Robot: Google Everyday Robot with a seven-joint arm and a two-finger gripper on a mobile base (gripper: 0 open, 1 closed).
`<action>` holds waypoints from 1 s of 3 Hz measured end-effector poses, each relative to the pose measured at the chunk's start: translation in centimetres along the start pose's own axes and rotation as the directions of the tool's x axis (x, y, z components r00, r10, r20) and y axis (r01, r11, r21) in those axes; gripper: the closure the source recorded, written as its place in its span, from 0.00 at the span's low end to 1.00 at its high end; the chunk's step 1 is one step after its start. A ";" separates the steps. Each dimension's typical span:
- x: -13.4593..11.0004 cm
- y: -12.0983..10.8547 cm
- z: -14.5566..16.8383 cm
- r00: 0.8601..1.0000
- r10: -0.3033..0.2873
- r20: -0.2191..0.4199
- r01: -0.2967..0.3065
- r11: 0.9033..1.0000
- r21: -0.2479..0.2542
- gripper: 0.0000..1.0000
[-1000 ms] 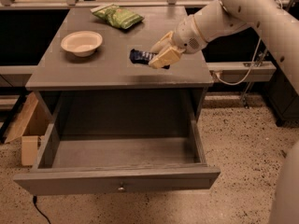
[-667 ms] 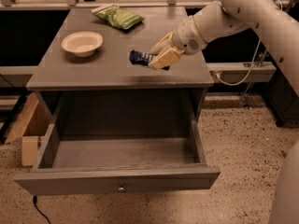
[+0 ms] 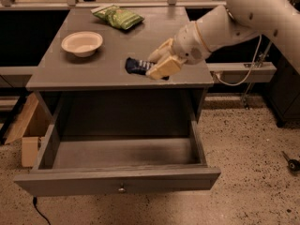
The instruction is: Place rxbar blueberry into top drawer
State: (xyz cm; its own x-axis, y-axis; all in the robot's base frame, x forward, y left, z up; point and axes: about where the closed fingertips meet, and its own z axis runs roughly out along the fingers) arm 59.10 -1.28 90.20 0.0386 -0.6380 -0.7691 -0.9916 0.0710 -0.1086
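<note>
The rxbar blueberry is a dark navy-blue bar with white lettering. My gripper is shut on its right end and holds it just above the front of the grey tabletop; its left end sticks out to the left. The white arm reaches in from the upper right. The top drawer is pulled wide open below the tabletop's front edge. Its inside shows bare grey wood, and a small round knob sits at the centre of its front panel.
A cream bowl stands at the left of the tabletop. A green chip bag lies at the back. A cardboard box sits on the floor to the left of the drawer. Speckled floor lies to the right.
The gripper and the bar have moved slightly down toward the tabletop's front edge. The drawer has stayed open.
</note>
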 end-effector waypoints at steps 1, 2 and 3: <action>0.0 4.7 2.0 0.998 0.065 0.000 -0.065 0.998 -0.010 1.00; 3.3 8.6 7.2 0.985 0.169 -0.041 -0.171 0.983 -0.061 1.00; 7.7 10.8 12.1 0.960 0.265 -0.085 -0.272 0.958 -0.089 1.00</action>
State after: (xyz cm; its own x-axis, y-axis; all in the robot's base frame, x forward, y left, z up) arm 50.20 3.80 75.48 -0.2364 -0.6594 -0.7136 -0.9715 0.1734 0.1616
